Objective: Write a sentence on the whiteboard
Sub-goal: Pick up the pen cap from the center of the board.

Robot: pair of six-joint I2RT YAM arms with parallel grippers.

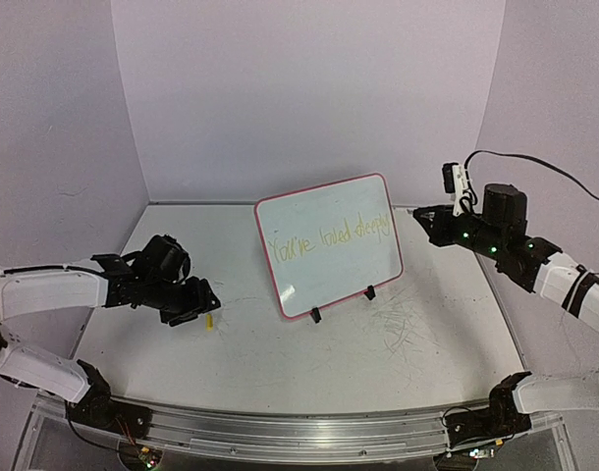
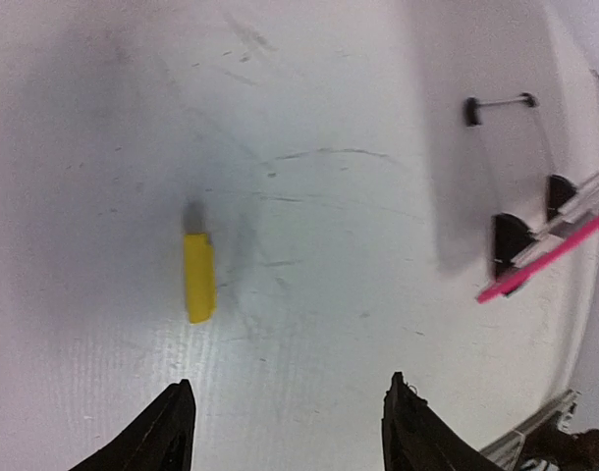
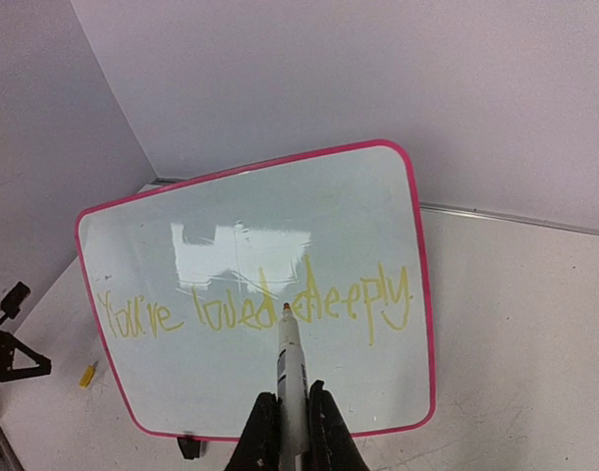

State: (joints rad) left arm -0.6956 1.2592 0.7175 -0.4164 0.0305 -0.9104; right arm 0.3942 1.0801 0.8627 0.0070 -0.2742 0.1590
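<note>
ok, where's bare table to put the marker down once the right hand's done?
Widest free patch: the table in front of the whiteboard, between its stand feet and the near rail. Also free: the right front, scuffed but bare. Crowded: left of the board, where the left hand hovers open by the yellow cap. The right hand holds the marker.

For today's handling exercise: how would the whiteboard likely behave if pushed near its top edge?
The whiteboard leans back on a thin black wire stand, so it would probably tip or slide rather than resist. Its flat, glossy face suggests it is stiff and slippery to grip.
</note>
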